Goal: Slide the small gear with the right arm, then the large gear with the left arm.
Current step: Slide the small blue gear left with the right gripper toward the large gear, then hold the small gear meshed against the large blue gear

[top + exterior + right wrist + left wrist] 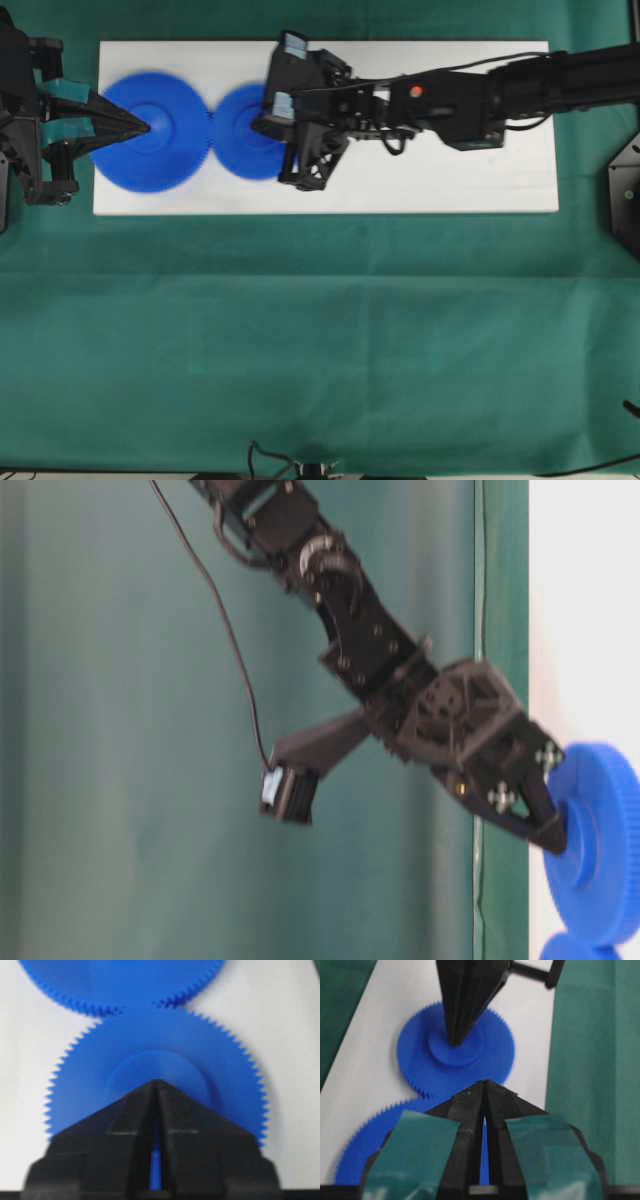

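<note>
Two blue toothed gears lie meshed on the white board [420, 185]. The large gear [165, 155] is at the left and the small gear [232, 145] sits right of it. My left gripper [145, 127], wrapped in teal tape, is shut with its point on the large gear's hub. In the left wrist view that gripper [485, 1083] stands over the large gear [367, 1132], with the small gear [417, 1060] ahead. My right gripper [258, 125] is shut, its point resting on the small gear's hub [150, 1067]. The table-level view shows the right gripper [553, 845] touching the small gear [605, 820].
The board lies on a green cloth [320, 340] that covers the table. The right half of the board holds the right arm's forearm [480, 100] above it. A black base [625, 190] stands at the far right edge.
</note>
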